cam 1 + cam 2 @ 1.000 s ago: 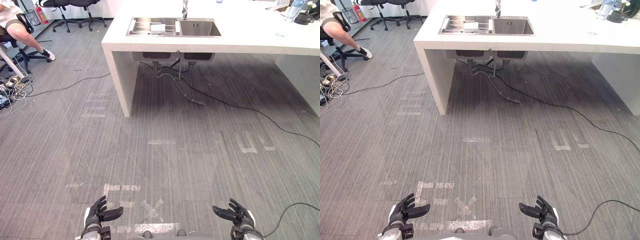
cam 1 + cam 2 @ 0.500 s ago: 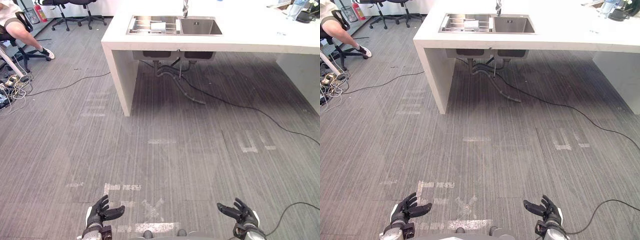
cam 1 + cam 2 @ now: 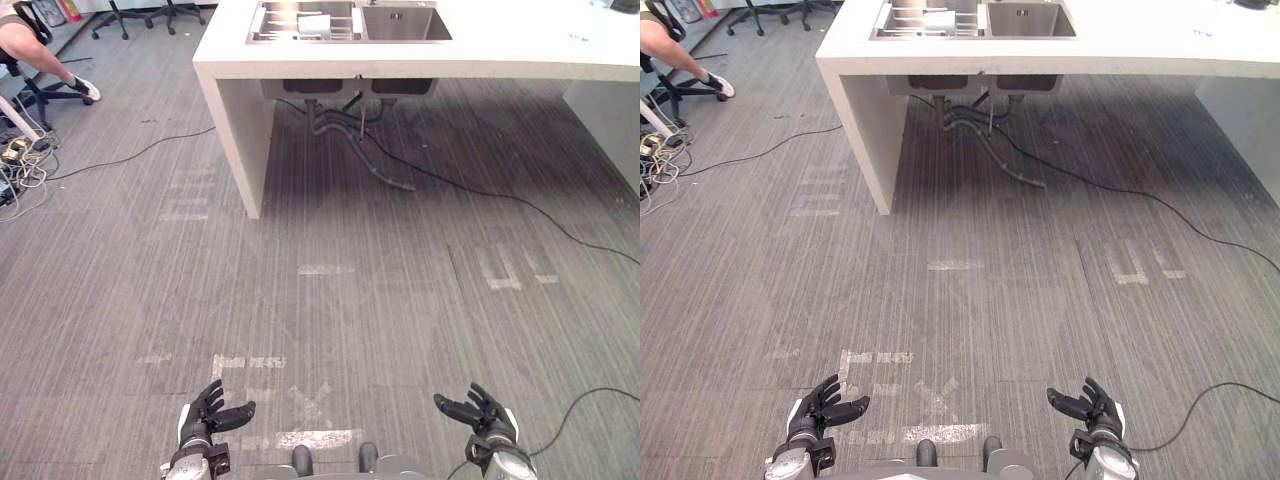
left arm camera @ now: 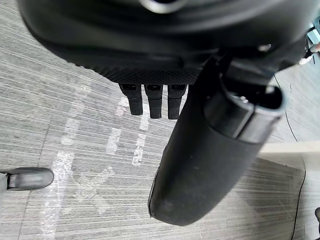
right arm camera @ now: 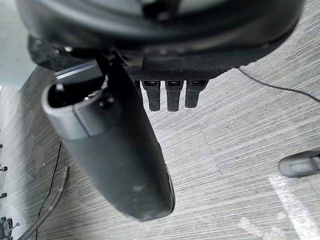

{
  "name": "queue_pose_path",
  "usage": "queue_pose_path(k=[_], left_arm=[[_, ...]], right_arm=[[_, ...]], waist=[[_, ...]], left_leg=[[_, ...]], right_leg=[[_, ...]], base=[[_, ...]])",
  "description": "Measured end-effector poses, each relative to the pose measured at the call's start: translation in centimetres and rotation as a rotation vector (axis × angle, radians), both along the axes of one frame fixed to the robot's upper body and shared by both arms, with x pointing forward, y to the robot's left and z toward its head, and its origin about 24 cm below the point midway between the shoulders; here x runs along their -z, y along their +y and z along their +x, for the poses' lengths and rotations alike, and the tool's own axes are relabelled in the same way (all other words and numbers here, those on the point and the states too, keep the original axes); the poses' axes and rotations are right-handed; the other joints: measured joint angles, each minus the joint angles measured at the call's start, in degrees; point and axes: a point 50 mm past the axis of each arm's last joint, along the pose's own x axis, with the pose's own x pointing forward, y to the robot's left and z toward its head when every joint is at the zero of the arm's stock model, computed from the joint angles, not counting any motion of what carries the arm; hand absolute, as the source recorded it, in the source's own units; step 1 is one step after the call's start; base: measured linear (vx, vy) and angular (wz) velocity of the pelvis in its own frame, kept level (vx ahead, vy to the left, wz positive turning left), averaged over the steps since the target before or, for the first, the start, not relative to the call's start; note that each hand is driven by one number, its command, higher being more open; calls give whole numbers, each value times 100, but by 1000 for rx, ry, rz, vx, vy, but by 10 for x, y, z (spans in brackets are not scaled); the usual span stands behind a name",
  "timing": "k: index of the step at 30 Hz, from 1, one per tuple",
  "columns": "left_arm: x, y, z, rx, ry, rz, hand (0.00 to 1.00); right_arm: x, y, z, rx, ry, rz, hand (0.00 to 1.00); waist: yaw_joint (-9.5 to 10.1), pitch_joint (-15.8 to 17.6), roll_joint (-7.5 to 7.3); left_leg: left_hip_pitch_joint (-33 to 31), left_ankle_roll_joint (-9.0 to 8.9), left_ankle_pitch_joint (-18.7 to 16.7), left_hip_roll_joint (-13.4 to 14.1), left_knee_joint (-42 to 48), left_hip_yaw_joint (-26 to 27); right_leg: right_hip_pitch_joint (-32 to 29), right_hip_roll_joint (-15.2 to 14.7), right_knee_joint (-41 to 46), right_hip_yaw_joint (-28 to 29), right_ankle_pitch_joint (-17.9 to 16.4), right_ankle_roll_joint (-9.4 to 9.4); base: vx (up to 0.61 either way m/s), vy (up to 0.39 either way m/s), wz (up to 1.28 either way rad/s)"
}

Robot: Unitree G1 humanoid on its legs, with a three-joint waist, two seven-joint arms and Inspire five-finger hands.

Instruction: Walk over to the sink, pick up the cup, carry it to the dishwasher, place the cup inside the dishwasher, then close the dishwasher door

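The cup (image 3: 313,22), a pale shape on the rack (image 3: 280,24) in the sink's (image 3: 357,25) left basin, sits far ahead in the counter (image 3: 520,50). It is too small to tell which way it points. Low down, the left hand (image 3: 208,415) and right hand (image 3: 485,415) are spread and empty. The wrist views show their fingers straight above the taped floor (image 4: 75,125).

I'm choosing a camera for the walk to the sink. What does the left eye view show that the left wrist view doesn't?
Left eye view: the sink in the counter ahead, a white thing, likely the cup, in its left basin, a seated person far left, and the open right hand. Left wrist view: the left hand from close, fingers straight, holding nothing. Both: the left hand over the grey floor with pale tape marks.
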Motion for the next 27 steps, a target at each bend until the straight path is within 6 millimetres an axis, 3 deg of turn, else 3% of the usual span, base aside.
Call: queue_pose_path(k=[2, 3, 4, 5, 7, 9, 10, 11, 12, 13, 14, 15, 16, 18, 19, 20, 22, 23, 25, 27], left_arm=[[-1, -8, 6, 38, -15, -8, 90], [-1, -10, 7, 47, -16, -8, 90], [-3, -11, 10, 63, -27, -4, 90], [-5, -11, 13, 71, -37, 2, 90], [-7, -12, 18, 71, -48, 11, 90], [-12, -12, 30, 71, -81, 11, 90], [-15, -14, 39, 67, -105, 3, 90], [-17, -14, 43, 69, -116, 3, 90], [-19, -13, 47, 62, -129, 4, 90], [-19, -12, 46, 52, -125, 10, 90], [-17, -13, 44, 50, -117, 5, 90], [-17, -18, 50, 51, -126, -6, 90], [-20, -20, 56, 54, -143, -11, 90], [-21, -26, 58, 42, -161, -36, 90], [-27, -31, 58, 36, -199, -54, 90], [-39, -35, 63, 40, -268, -59, 90], [-56, -43, 72, 59, -362, -69, 90], [-71, -50, 79, 76, -438, -77, 90], [-94, -57, 88, 80, -548, -86, 90], [-118, -62, 95, 77, -656, -87, 90]], right_arm=[[-1, -4, -1, 2, 11, -12, 90], [-1, -3, -1, 1, 11, -11, 90], [2, 1, -3, -2, 21, 0, 90], [5, 4, -6, -16, 42, 11, 90], [5, 6, -4, -41, 49, 9, 90], [2, 5, 2, -57, 38, 1, 90], [0, 2, 6, -72, 31, -14, 90], [-1, 0, 6, -79, 31, -23, 90], [-2, -4, 4, -81, 37, -35, 90], [-2, -9, -2, -76, 53, -48, 90], [-2, -12, -5, -72, 61, -58, 90], [-5, -16, 0, -71, 52, -73, 90], [-7, -15, 4, -76, 39, -73, 90], [-8, -11, 4, -88, 20, -66, 90], [-10, -6, 4, -92, -6, -62, 90], [-13, 1, 10, -103, -45, -54, 90], [-20, 8, 17, -112, -102, -52, 90], [-25, 9, 21, -117, -135, -61, 90], [-28, 8, 24, -118, -154, -69, 90], [-26, 7, 21, -113, -143, -70, 90]], waist=[[-15, 41, -3], [-25, 55, 16], [-42, 131, 15], [-55, 228, 18], [-66, 269, 56], [-147, 370, 194], [-220, 491, 314], [-243, 539, 332], [-291, 530, 279], [-364, 490, 202], [-400, 496, 223], [-414, 546, 405], [-415, 562, 397], [-421, 581, 381], [-368, 612, 336], [-277, 667, 304], [-132, 719, 214], [-25, 732, 167], [31, 734, 159], [70, 725, 145]], left_leg=[[-29, 107, -370, -116, 339, 21], [-1, 134, -421, -121, 375, 5], [211, 218, -516, -135, 410, -76], [431, 234, -633, -111, 473, -145], [653, 192, -797, 5, 485, -204], [851, 136, -853, 239, 341, -368], [1019, 126, -850, 415, 255, -464], [1082, 108, -843, 457, 258, -487], [1219, -99, -839, 442, 261, -551], [1461, -299, -965, 392, 278, -642], [1580, -380, -1025, 422, 320, -656], [1497, -517, -941, 606, 684, -643], [1291, -606, -623, 641, 1379, -575], [917, -590, 209, 773, 2751, -557], [467, -819, 655, 1022, 4132, -506], [-41, -789, 505, 1394, 5416, -229], [-763, -773, 217, 1814, 6295, 189], [-1202, -733, 10, 1952, 6280, 438], [-1692, -688, -255, 1942, 5629, 732], [-1803, -660, -348, 1609, 4120, 845]], right_leg=[[-416, -206, 1172, -23, -330, 149], [-583, -226, 1617, -20, -314, 176], [-938, -297, 2635, -42, -191, 331], [-1216, -282, 3284, -82, -264, 231], [-1554, -221, 3171, -277, -535, 3], [-1959, -1, 2568, -468, -538, -80], [-2119, 208, 1884, -511, -342, -114], [-2169, 282, 1449, -501, -108, -121], [-2197, 324, 521, -400, 529, -159], [-2171, 283, 123, -206, 1525, -333], [-2149, 278, 330, -216, 1742, -800], [-2207, 378, 835, -325, 1356, -1044], [-2073, 390, 1074, -414, 1001, -1162], [-1471, 417, 970, -509, 685, -1221], [-873, 495, 702, -521, 543, -1282], [-281, 605, 392, -497, 482, -1326], [437, 669, -98, -436, 450, -1330], [719, 661, -320, -361, 386, -1281], [1038, 603, -428, -295, 194, -1262], [1284, 509, -431, -233, -53, -1259]], base=[[161, 63, 3], [236, 77, 7], [307, 59, 22], [338, 40, 23], [439, 4, 21], [452, -34, 39], [305, -56, 42], [665, -132, 54], [742, -159, 59], [794, -183, 63], [669, -179, 45], [647, -203, 28], [623, -208, 28], [631, -239, 29], [682, -267, 6], [512, -196, -2], [412, -144, -13], [360, -101, -16], [351, -13, -11], [407, 66, -15]])
